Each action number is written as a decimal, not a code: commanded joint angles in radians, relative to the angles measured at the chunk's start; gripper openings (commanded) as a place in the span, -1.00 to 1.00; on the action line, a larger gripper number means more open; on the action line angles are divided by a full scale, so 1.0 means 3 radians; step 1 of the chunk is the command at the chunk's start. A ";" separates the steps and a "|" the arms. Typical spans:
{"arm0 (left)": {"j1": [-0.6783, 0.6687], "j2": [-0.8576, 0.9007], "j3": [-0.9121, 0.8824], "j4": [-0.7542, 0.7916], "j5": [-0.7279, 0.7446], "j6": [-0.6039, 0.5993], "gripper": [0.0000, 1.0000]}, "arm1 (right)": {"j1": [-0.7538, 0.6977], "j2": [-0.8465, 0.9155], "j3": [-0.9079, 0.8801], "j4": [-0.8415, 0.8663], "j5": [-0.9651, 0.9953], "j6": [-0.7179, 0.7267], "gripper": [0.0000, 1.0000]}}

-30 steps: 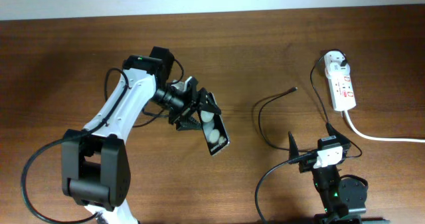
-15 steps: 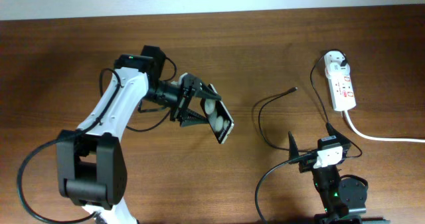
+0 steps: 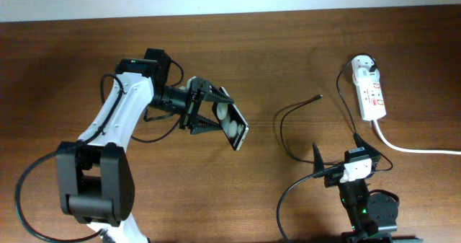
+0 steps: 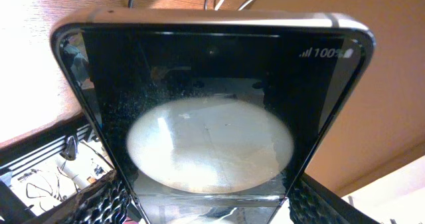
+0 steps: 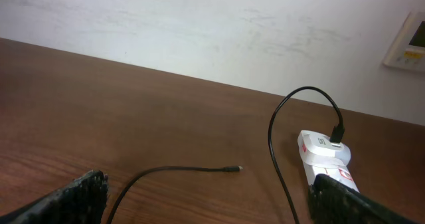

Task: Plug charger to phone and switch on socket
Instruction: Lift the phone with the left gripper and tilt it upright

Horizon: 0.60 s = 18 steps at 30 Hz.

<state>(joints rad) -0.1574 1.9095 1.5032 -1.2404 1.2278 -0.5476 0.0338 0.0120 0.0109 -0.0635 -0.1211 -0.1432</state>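
The phone (image 3: 235, 127), black with white circles on its screen, is held off the table, tilted, left of the middle. My left gripper (image 3: 218, 115) is shut on it, one finger on each long edge. In the left wrist view the phone (image 4: 212, 84) fills the frame, and the gripper (image 4: 209, 209) clamps its lower end. The charger (image 3: 282, 124) lies loose on the table, its connector tip (image 3: 318, 96) pointing right, apart from the phone. The white socket (image 3: 372, 93) lies at the far right with the round plug adapter (image 3: 365, 66) in it. My right gripper (image 3: 336, 151) stands open and holds nothing, near the front edge. In the right wrist view the gripper (image 5: 212, 204) faces the charger tip (image 5: 232, 169) and the socket (image 5: 325, 159).
A thick white cord (image 3: 414, 149) runs from the socket off the right edge. Black cables loop round the right arm base (image 3: 364, 207). A pale wall (image 5: 199, 24) borders the table's far edge.
My left gripper has swung the phone up and back, turning it; the left arm has drawn toward the far left. The right arm, charger and socket have not moved.
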 commanded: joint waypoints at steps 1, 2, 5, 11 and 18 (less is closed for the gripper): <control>0.0014 0.0018 -0.0006 -0.0006 0.0201 -0.0043 0.41 | 0.0018 -0.0019 -0.0018 -0.0017 0.0004 -0.0022 0.97; 0.0014 0.0018 -0.0006 -0.0006 0.0201 -0.0043 0.41 | 0.0018 -0.0019 -0.0018 -0.0017 0.0003 -0.0022 0.97; 0.0014 0.0018 -0.0006 -0.0006 0.0200 -0.0042 0.42 | 0.0018 -0.0019 -0.0018 -0.0017 0.0003 -0.0022 0.97; 0.0014 0.0018 -0.0006 -0.0008 0.0160 0.0011 0.41 | 0.0018 -0.0019 -0.0018 -0.0017 0.0004 -0.0022 0.97; 0.0014 0.0018 -0.0006 -0.0027 0.0156 0.0155 0.41 | 0.0018 -0.0019 -0.0018 -0.0017 0.0003 -0.0022 0.97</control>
<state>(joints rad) -0.1574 1.9095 1.5032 -1.2446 1.2278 -0.5465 0.0338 0.0120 0.0109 -0.0635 -0.1211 -0.1429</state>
